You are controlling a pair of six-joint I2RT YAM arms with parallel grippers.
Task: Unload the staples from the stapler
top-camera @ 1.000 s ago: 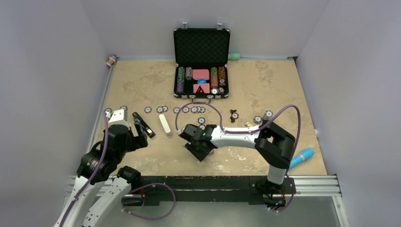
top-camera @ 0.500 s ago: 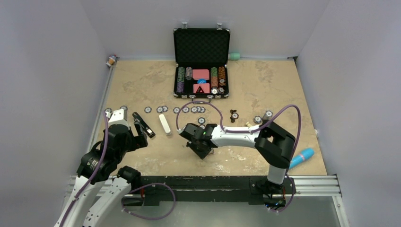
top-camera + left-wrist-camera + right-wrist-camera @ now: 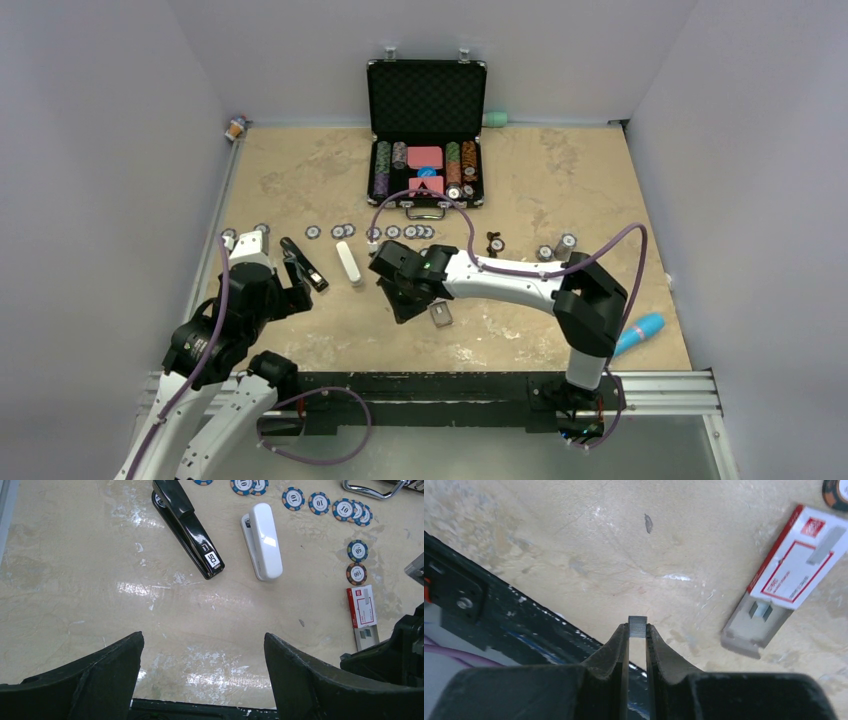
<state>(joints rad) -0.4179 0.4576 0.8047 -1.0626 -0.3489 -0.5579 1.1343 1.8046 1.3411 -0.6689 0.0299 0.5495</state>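
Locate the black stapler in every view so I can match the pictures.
Top external: black stapler left of centre, beside the white stapler.
Left wrist: black stapler at the top, left of centre, slanting, with the white stapler to its right.
Right wrist: not in view.
Shared landmark: the staple box, near centre from above, at the left wrist's right edge, upper right in the right wrist.

Table (image 3: 300, 170): tan, mottled, glossy patches. Black stapler (image 3: 187, 527) lies flat nr L edge, closed, diag. White bar (image 3: 262, 540) just R of it, not touching. Row of chips (image 3: 318, 502) behind both, running twd case handle. 2 more chips (image 3: 358, 550) betw bar and staple box (image 3: 361, 611). Box flat, tray slid partly out. Open poker case (image 3: 426, 130) at back ctr. Blue cylinder (image 3: 637, 334) at R edge. Few chips (image 3: 567, 241) mid-R.
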